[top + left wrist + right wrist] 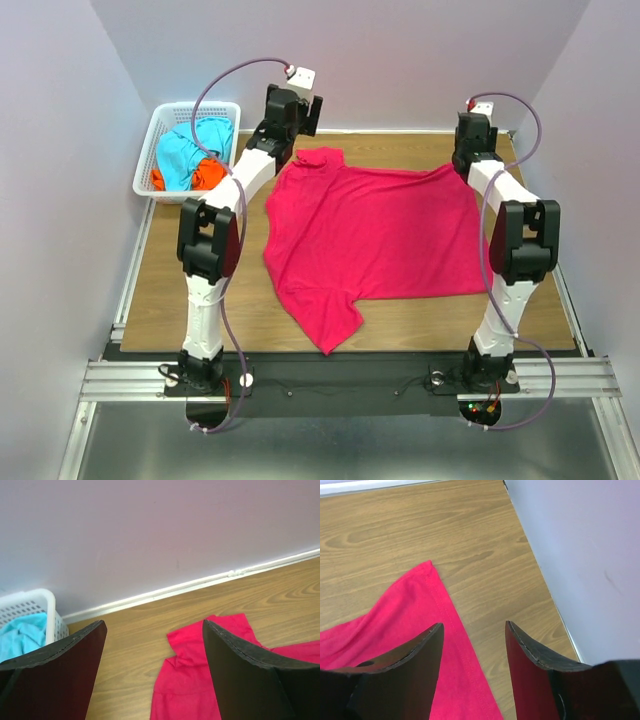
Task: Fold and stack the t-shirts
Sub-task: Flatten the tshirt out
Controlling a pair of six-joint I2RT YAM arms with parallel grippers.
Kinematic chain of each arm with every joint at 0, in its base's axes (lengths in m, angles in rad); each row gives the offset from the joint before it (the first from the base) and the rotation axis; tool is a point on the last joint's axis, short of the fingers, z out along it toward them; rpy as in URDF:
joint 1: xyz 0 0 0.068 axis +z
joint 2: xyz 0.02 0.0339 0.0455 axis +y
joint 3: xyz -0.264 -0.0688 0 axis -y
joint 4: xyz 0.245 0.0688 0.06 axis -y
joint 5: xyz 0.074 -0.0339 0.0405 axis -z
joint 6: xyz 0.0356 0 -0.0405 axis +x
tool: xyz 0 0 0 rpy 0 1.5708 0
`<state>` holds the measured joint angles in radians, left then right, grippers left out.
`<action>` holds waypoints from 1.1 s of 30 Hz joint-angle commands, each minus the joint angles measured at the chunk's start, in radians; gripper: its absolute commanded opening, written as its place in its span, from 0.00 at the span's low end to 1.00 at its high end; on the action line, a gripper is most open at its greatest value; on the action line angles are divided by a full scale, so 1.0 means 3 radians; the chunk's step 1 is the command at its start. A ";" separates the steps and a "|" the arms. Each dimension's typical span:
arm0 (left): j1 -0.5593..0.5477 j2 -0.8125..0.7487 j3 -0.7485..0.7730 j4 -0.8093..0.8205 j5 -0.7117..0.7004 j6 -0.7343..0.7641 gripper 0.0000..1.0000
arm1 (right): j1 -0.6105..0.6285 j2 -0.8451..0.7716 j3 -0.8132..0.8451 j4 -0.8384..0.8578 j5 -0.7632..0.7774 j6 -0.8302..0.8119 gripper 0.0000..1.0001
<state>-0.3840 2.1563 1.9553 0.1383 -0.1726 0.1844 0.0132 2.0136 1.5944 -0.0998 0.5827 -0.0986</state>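
Observation:
The crimson-pink t-shirt [375, 230] lies spread on the wooden table [267, 250], one sleeve at the far left and one at the near left. My left gripper [308, 112] is open and empty above the far-left sleeve [205, 655]. My right gripper [470, 135] is open and empty above the shirt's far-right corner [427, 595], not touching it. The turquoise-blue t-shirt [190, 148] and the orange t-shirt [207, 173] lie bundled in the white lattice basket [160, 120]; the turquoise one also shows in the left wrist view [22, 632].
The basket stands at the far left of the table, its rim in the left wrist view [30, 600]. Lilac walls [400, 60] close the table at the back and both sides. The table's right edge [545, 590] runs close to my right gripper.

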 commanded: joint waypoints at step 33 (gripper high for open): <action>-0.0356 -0.2959 -0.4334 -0.0620 0.0386 -0.1954 0.33 | -0.0018 -0.2433 -0.2819 -0.1130 -0.1702 0.1740 0.39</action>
<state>-0.4854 1.2327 0.6888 -0.0910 -0.0093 -0.3634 0.0124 1.2606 0.7536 -0.4778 0.0799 0.3904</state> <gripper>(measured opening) 0.358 0.396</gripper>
